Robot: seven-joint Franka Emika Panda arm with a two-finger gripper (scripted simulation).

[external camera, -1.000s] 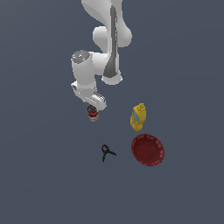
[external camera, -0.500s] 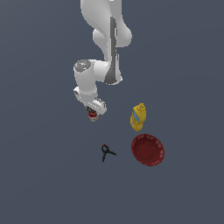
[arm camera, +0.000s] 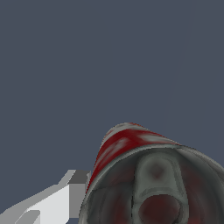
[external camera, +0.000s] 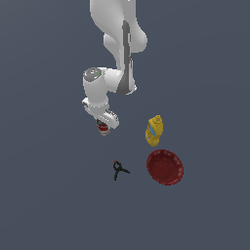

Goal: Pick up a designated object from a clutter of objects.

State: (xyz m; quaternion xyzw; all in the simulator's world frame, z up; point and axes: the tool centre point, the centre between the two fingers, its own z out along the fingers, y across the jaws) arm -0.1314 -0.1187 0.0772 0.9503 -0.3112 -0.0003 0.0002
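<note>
The designated object, a small red-and-white can [external camera: 103, 129] with a grey metal top, sits between the fingers of my gripper [external camera: 104, 125], which is shut on it. In the wrist view the can [arm camera: 131, 148] fills the lower right of the frame close up, its grey top turned toward the camera, and one white finger [arm camera: 52, 203] lies against its side. Whether the can is off the floor cannot be told. The rest of the clutter of objects lies apart from it, toward the exterior view's right.
A yellow squeeze bottle [external camera: 154, 131] stands to the exterior view's right of the can. A dark red bowl [external camera: 165, 167] lies just below it. A small black clamp with a red tip [external camera: 118, 169] rests between the can and the bowl.
The wrist and hand have shifted slightly over the last second while the can stays in the fingers. The bottle, bowl and clamp have not moved.
</note>
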